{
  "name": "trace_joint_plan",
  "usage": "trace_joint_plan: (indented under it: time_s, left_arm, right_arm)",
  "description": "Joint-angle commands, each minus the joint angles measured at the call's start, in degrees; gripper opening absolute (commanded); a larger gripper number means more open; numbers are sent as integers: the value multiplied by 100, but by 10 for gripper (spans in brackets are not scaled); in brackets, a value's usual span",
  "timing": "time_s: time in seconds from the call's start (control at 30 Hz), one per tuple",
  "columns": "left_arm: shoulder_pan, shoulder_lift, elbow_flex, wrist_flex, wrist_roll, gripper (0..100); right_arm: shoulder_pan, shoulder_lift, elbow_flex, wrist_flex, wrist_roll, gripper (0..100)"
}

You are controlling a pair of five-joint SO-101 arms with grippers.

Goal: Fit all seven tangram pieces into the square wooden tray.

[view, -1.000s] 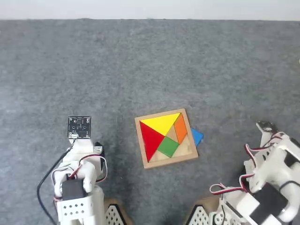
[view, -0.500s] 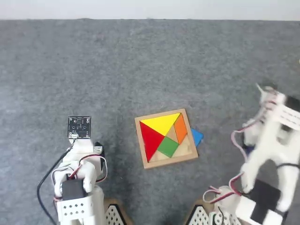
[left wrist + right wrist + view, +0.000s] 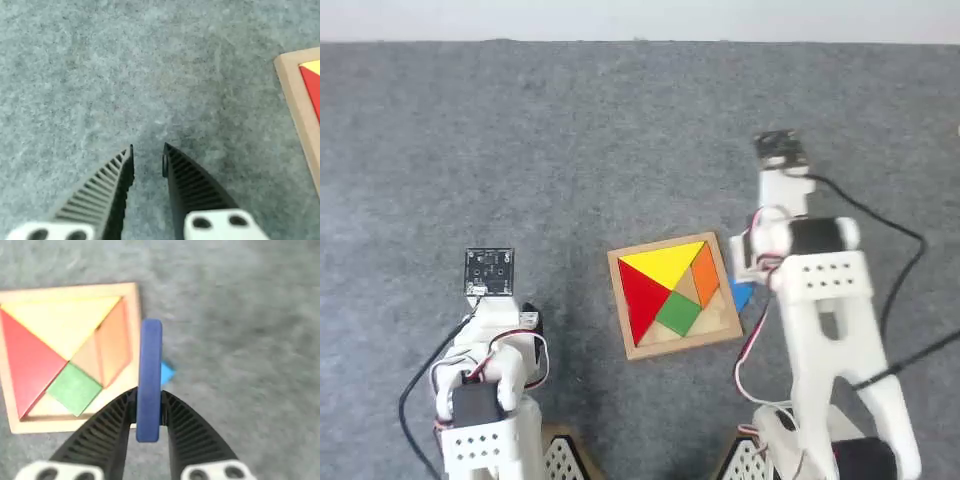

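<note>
Holding the dark blue piece (image 3: 149, 380) upright on edge in the right jaws, shut firmly on its two flat faces, above the rim of the tray (image 3: 621, 306) on the side nearest the right arm. Already seated in the tray: yellow triangle (image 3: 668, 264) along the edge farthest from the arms, red triangle (image 3: 642, 295) along the side toward the left arm, orange piece (image 3: 706, 272) beside the yellow, green square (image 3: 678, 313) near the middle. Bare wood left along the tray's near edge and its right-arm side, plus a small gap at the centre. Just beside the tray's right-arm rim, a light blue piece (image 3: 741, 293) flat on the table (image 3: 520, 150). Left jaws parted a little, gripping nothing, low over the table off the tray's opposite side. Probably the step in hand: seating the dark blue piece in one of those gaps. Cannot tell its outline from the edge-on view, so check the fit before committing. Tip the piece down flat, turn the wrist to line its edges up with the gap, and bring it low over the bare wood before opening. Keep clear of the orange piece to avoid lifting it out. Release gently, then nudge inward if a corner rides up on the rim. Avoid pushing the light blue piece away from the tray.
</note>
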Motion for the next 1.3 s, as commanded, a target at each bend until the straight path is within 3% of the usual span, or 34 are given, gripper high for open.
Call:
trace_joint_plan:
  time_s: [0.0,0.33,0.5,0.63,1.0,1.27]
  left_arm:
    - [-35,-114,-75,18,-9,93]
    - [-35,-114,-75,18,-9,93]
    - [-35,-114,-75,18,-9,93]
    - [-35,-114,-75,18,-9,93]
    - [-35,-114,-75,18,-9,93]
    - [-35,-114,-75,18,-9,93]
  right_arm:
    - [-629,180,308,-664,-149,9]
    - [-1604,716,686,-1710,-1996,10]
    - [-1657,725,1389,-2879,-3385,11]
    - [-1701,725,1618,-3020,-4246,23]
    - [-1543,725,1829,-3081,-4281,50]
    - [-1490,708,1925,-3081,-4308,198]
